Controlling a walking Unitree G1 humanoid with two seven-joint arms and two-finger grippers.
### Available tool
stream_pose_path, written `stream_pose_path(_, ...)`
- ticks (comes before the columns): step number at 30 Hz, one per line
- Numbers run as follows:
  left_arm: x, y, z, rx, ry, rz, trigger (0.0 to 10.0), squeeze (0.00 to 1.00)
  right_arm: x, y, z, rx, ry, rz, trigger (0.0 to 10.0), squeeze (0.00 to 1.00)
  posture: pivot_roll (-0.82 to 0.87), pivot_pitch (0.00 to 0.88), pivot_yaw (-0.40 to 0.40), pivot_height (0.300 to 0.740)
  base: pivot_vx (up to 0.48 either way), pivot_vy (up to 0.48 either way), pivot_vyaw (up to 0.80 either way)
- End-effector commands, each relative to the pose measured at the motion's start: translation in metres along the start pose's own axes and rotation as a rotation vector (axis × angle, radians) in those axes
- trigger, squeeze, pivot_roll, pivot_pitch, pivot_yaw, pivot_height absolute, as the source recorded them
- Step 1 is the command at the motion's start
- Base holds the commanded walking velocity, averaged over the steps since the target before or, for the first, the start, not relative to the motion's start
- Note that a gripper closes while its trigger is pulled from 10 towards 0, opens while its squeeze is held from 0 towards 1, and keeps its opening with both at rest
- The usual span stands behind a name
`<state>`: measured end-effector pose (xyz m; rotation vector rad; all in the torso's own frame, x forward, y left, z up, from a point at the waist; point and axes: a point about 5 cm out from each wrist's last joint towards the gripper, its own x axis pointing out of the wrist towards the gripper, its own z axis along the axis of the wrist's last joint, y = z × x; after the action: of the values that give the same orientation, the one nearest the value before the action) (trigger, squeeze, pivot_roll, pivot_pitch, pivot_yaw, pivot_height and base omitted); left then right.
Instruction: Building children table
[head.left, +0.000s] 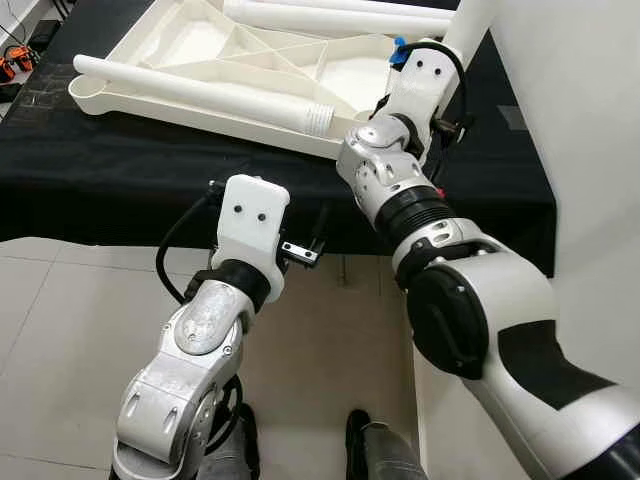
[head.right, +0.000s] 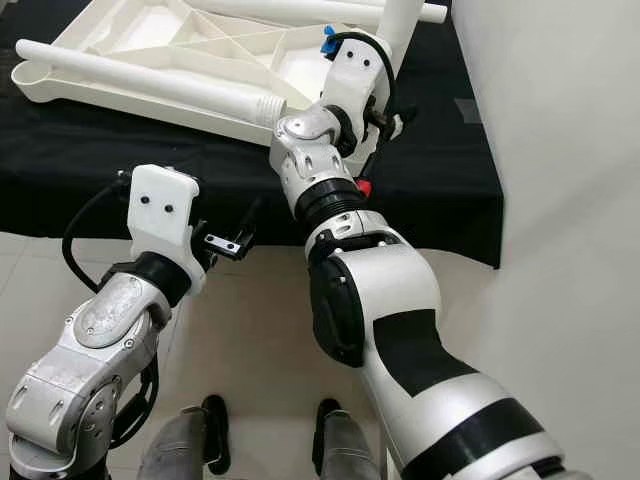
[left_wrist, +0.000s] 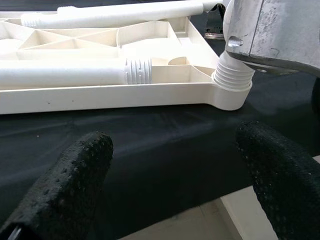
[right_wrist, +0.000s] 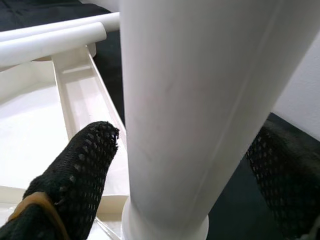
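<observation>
A: Where's the kids' table top (head.left: 200, 60) rn?
B: Upside down on the black-covered tabletop (head.left: 120, 170), ribs facing up. One white leg (head.left: 200, 92) lies across it w/ its threaded end near the front corner, another leg (head.left: 340, 18) lies along the far side.
A: And the right end effector (right_wrist: 185, 150)?
B: Up at the near right corner. Its two black fingers (right_wrist: 80, 170) sit either side of an upright white leg (right_wrist: 195, 100), open round it; leg's threaded base is in the corner socket (left_wrist: 231, 85).
A: Left one?
B: Left end effector (left_wrist: 175, 170) is lower, near the tabletop's front edge, fingers apart, nothing between them. Tiled floor (head.left: 60, 330) below.
</observation>
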<state>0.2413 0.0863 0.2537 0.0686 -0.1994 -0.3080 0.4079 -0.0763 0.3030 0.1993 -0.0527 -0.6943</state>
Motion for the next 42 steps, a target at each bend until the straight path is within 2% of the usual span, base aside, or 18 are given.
stream_pose_path(1,-0.001,-0.002,-0.002,0.0,0.005,-0.006,10.0,0.0,-0.005,0.004,0.005,0.038,0.005,0.013,10.0,0.0,0.09,0.301,-0.098,0.74,0.0,0.0,0.0)
stream_pose_path(25,0.0,-0.001,-0.002,0.005,0.0,0.0,10.0,0.0,-0.001,0.001,0.017,0.105,-0.039,0.031,10.0,0.0,0.09,0.286,-0.091,0.74,0.0,0.0,0.0)
stream_pose_path(42,0.0,-0.002,-0.002,0.005,-0.006,-0.002,10.0,0.0,-0.001,-0.002,0.011,0.094,-0.058,0.077,10.0,0.0,0.09,0.264,-0.092,0.74,0.0,0.0,0.0)
